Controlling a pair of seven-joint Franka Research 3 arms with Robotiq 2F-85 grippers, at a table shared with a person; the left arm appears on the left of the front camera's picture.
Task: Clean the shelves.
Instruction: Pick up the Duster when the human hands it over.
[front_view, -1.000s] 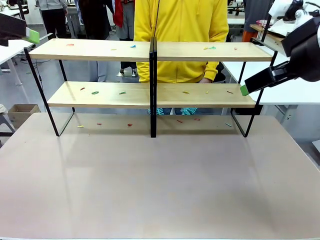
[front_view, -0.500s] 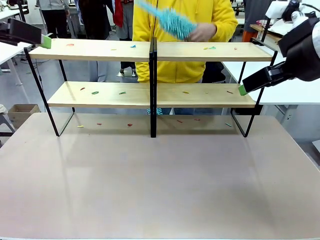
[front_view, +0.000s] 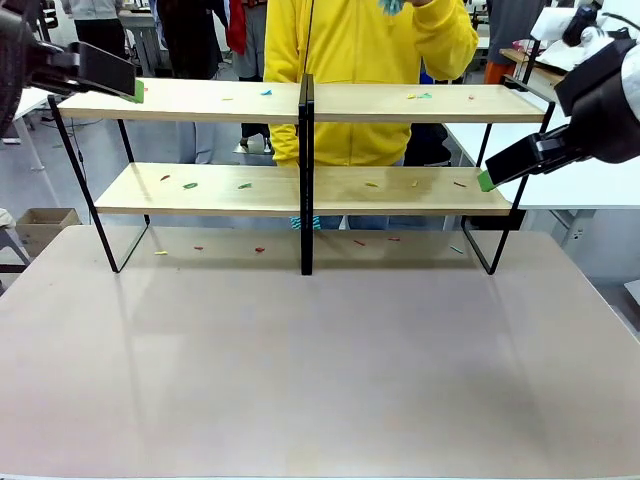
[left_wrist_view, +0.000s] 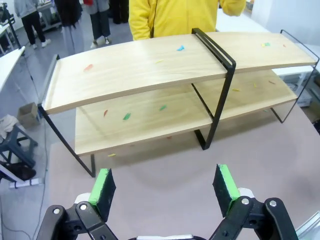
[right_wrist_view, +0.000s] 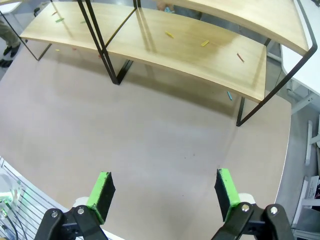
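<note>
Pale tabletop (front_view: 320, 380) up front, busy room with standing people behind

Wide open and empty: left gripper (left_wrist_view: 165, 185), green pads (left_wrist_view: 104, 186) far apart with nothing between. Reaches in from the left edge of the front view (front_view: 135, 90) at top-board height, green tip over the left end of the upper board; contact hard to tell. Looks from the wrist camera down and across at the shelves (left_wrist_view: 150, 65) from their left end

Equally spread and empty: right gripper (right_wrist_view: 165, 192), hangs above bare table, apart from the shelves (right_wrist_view: 200, 45). Lines up in the front view (front_view: 487, 180) with the right end of the lower board, by the frame's right leg

Across the far half of the table: shelves (front_view: 200, 100), two long pale boards in a thin black frame, black centre post (front_view: 306, 170) in the middle

On both boards and on the table under the lower one: coloured scraps (front_view: 266, 92), small bits of red, green, yellow and blue, scattered well apart

Right behind the shelves at the centre: person in yellow hoodie (front_view: 360, 90), one arm raised to the top edge; something teal (front_view: 390, 5) up by the hand, too cropped to tell

Off to the sides: cardboard box (front_view: 45, 225) on the floor at left, white side table (front_view: 590, 190) behind the right arm
</note>
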